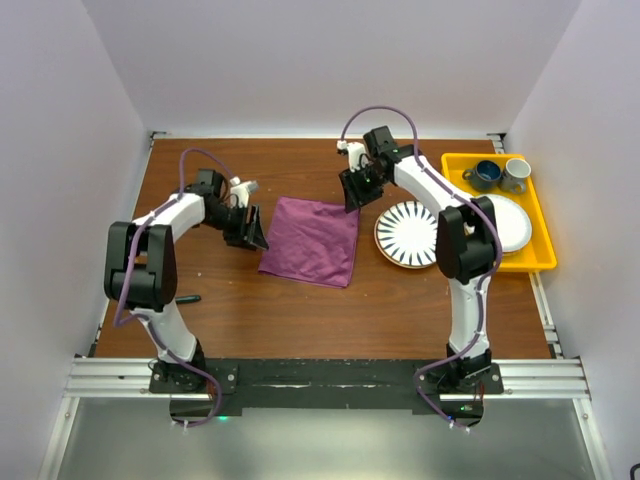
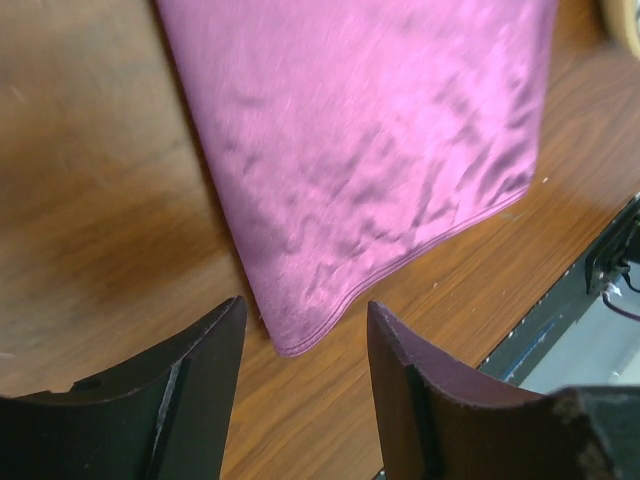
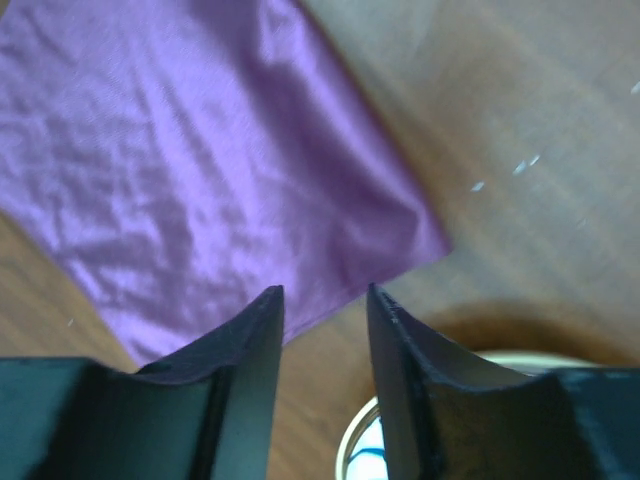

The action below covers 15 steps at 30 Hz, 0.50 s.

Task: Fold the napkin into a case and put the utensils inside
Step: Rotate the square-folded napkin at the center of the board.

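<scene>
Mid-table, between both arms: napkin [image 1: 312, 240] lies flat on table [image 1: 300, 320].
Napkin edges: left edge just beside left gripper [image 1: 247, 228]; far right corner at right gripper [image 1: 357, 188]; right edge near striped plate [image 1: 407, 234], not touching.
Open room: bare wood in front of napkin toward the arm bases, and behind it.
Napkin look: plum-purple, plain, faint wrinkles, slight sheen; doubled edge along one side in left wrist view.
Left claw: fingers spread, nothing between, napkin corner just ahead.
Right claw: fingers spread, nothing pinched, over napkin edge.
Right side: yellow tray [image 1: 545, 262] with white plate [image 1: 512, 228] and two mugs [image 1: 500, 175].
</scene>
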Tool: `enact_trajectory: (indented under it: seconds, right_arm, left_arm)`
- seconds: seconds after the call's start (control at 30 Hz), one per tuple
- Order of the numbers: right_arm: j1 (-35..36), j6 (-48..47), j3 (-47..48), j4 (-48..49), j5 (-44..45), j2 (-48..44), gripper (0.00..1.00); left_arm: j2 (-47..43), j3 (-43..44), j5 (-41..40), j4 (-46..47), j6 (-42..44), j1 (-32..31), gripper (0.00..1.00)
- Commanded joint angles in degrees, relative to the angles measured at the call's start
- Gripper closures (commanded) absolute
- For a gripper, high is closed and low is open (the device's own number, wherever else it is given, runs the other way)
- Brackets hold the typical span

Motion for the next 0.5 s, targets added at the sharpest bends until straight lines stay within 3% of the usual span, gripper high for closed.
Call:
enact_trajectory:
  seconds: [0.0,0.1,0.23,0.33,0.47]
  right_arm:
    - [-0.1,-0.8,6.0,4.6,3.0,2.2,0.49]
    - [-0.2,-0.7,7.8,6.7,4.6,4.8,0.41]
    - [-0.1,-0.6,10.2,8.1,5.1,8.0,0.42]
    - [-0.1,-0.6,11.3,7.7,4.2,10.4,0.48]
    - [-0.1,-0.7,10.4,6.1,2.6,11.5,0.56]
  left_arm:
    - [2.2,-1.2,-0.2,1.5,0.7,0.0,0.39]
    - [4.3,-1.4,-0.1,2.3,0.7,-0.5,0.38]
    - [6.9,-0.9,1.2,2.7,1.0,-1.3,0.48]
    - [8.7,-0.1,0.5,1.8,1.8,-1.3,0.58]
    - [10.1,1.1,-2.1,0.8,3.1,-1.0,0.82]
